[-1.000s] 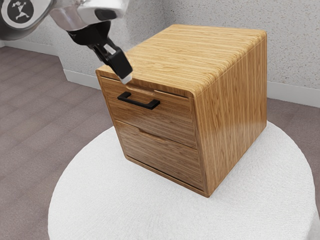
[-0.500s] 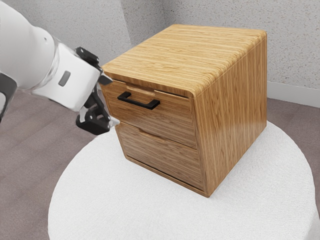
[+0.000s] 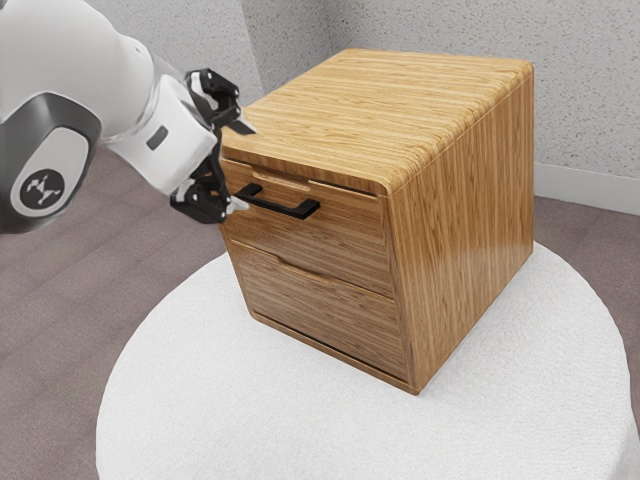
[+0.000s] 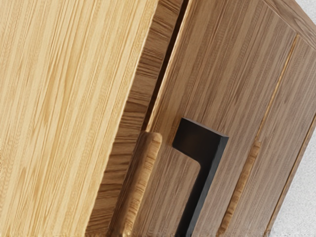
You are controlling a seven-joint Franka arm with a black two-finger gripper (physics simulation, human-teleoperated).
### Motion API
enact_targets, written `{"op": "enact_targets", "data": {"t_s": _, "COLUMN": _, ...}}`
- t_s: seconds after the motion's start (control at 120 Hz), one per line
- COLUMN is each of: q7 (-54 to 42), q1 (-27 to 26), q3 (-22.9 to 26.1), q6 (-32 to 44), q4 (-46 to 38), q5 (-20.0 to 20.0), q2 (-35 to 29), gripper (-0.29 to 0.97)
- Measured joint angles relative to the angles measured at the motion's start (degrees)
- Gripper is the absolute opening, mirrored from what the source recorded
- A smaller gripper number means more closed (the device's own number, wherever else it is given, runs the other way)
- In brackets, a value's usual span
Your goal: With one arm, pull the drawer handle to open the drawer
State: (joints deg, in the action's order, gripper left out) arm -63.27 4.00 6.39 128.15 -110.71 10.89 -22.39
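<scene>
The tool (image 3: 226, 203) sits at the handle (image 3: 285, 207) of the seemingly shut top drawer (image 3: 335, 238); clamped or apart, I cannot tell.

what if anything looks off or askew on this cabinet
Nothing stands out: the wooden cabinet sits flat and undamaged on the white table, and the black handle lies straight on the upper drawer, with the gripper at its end.
</scene>
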Motion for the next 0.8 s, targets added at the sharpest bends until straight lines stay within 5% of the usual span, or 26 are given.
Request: {"op": "enact_targets", "data": {"t_s": 0.8, "q7": -14.2, "q1": 2.3, "q3": 3.7, "q6": 0.5, "q4": -3.7, "q5": -0.2, "q2": -2.5, "gripper": 0.3}}
